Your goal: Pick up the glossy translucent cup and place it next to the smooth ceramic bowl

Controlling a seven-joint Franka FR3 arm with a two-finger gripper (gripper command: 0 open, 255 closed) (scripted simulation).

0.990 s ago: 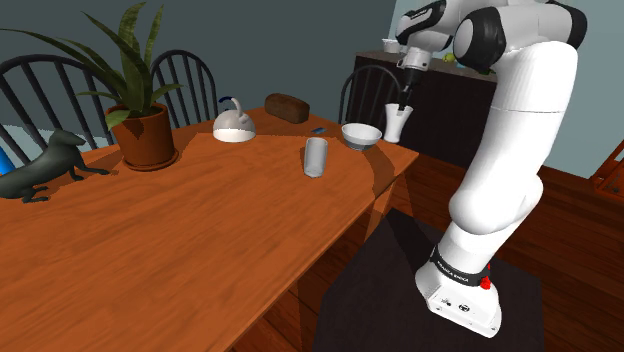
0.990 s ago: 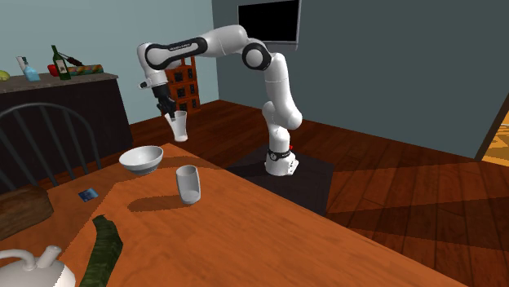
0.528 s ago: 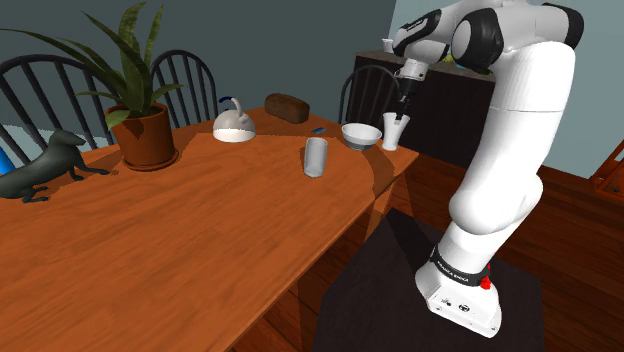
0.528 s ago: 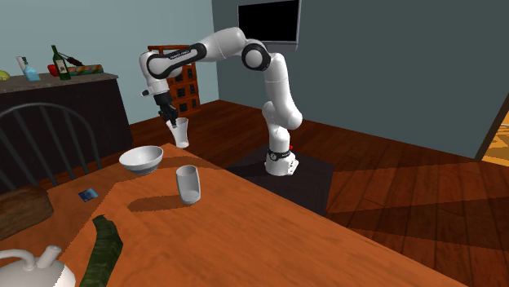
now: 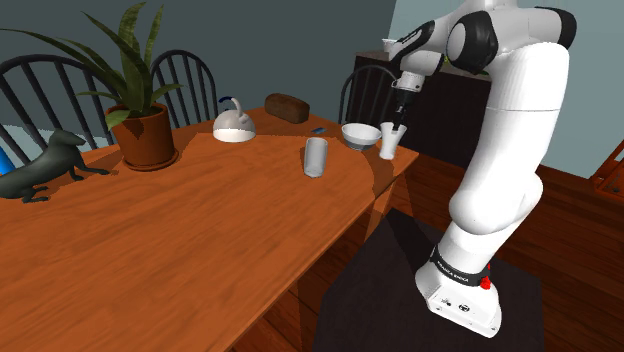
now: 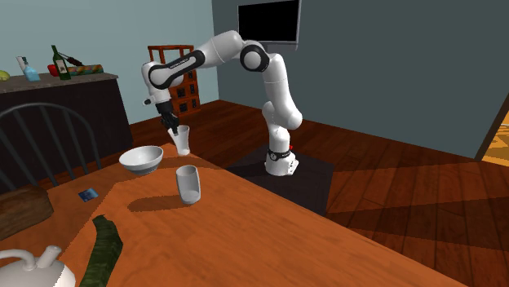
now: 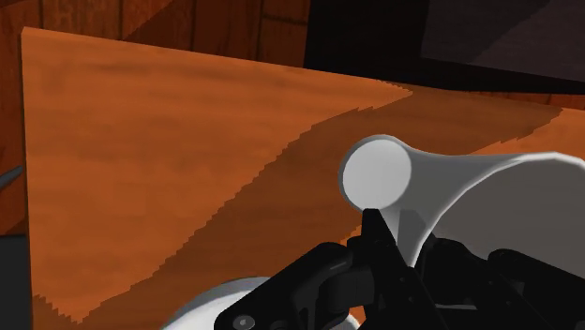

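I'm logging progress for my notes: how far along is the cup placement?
Done: the white cup is picked up and is now beside the bowl at the table corner. In hand: the gripper clasps its rim; whether it rests on the table I cannot tell. Left: release and withdraw.

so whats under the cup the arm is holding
The orange table top, near its edge beside the bowl. The cup itself hides whether its base touches the table yet.
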